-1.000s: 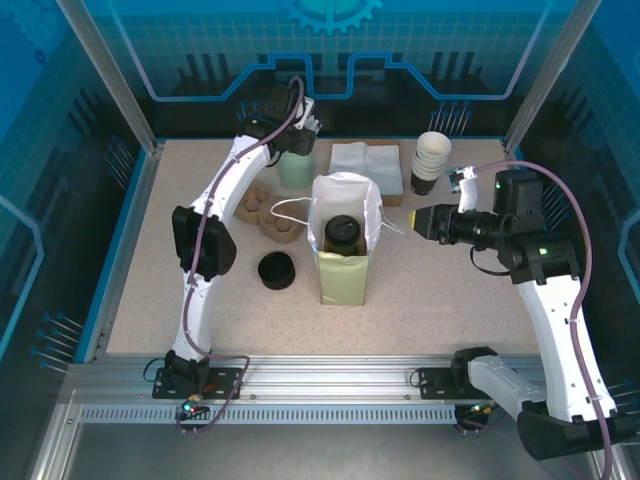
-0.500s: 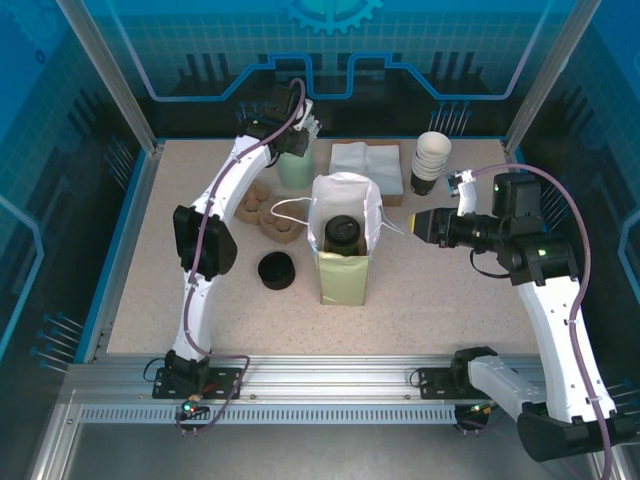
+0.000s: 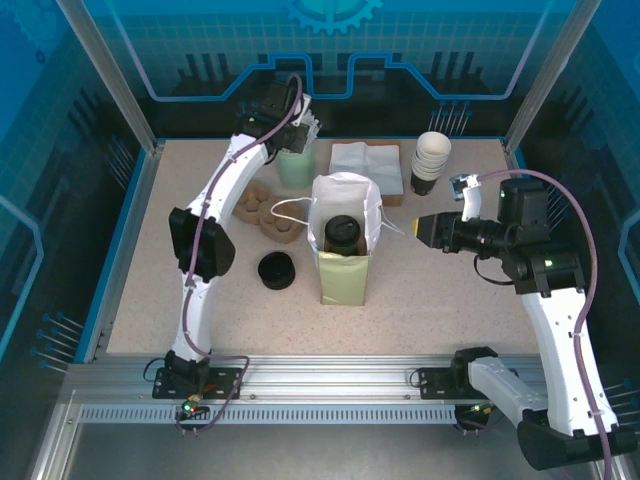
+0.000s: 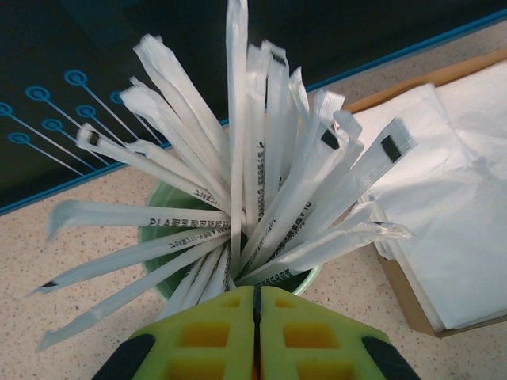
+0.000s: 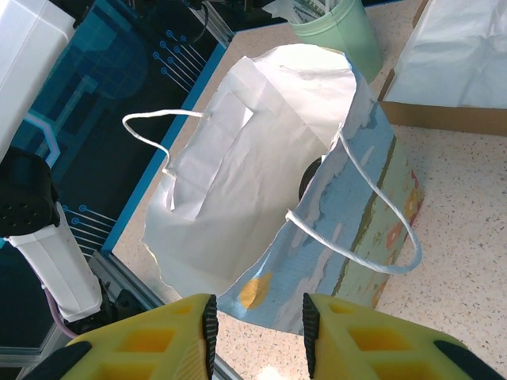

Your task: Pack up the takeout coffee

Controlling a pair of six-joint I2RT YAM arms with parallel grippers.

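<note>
**Coffee in bag; left arm at the sticks**

Coffee (image 3: 343, 234): upright inside the bag (image 3: 346, 277) at mid-table, black lid visible through the open mouth. Main item judged packed.

Left gripper (image 4: 255, 297): over the tumbler (image 3: 294, 168) at the back of the table. Jaws are pressed together at the foot of the fan of wrapped sticks (image 4: 261, 158). One stick runs straight down toward the seam between the fingers, but I cannot tell whether it is actually pinched.

Right gripper (image 5: 257, 313): just beside the bag's right side and facing its wall. Fingers are apart with nothing between them.

Step in hand (judgement): adding the extras, taking one stick from the tumbler for the bag.

Next move calls for:
- A straight upward lift, so that one stick comes free without dragging its neighbours or tipping the tumbler.
- A check that something came up with the fingers; an empty pinch looks possible.
- A carry to the bag mouth and a drop beside the cup, clear of the lid.
- The bag's white lining sags inward; the right gripper is well placed to steady that side.
</note>
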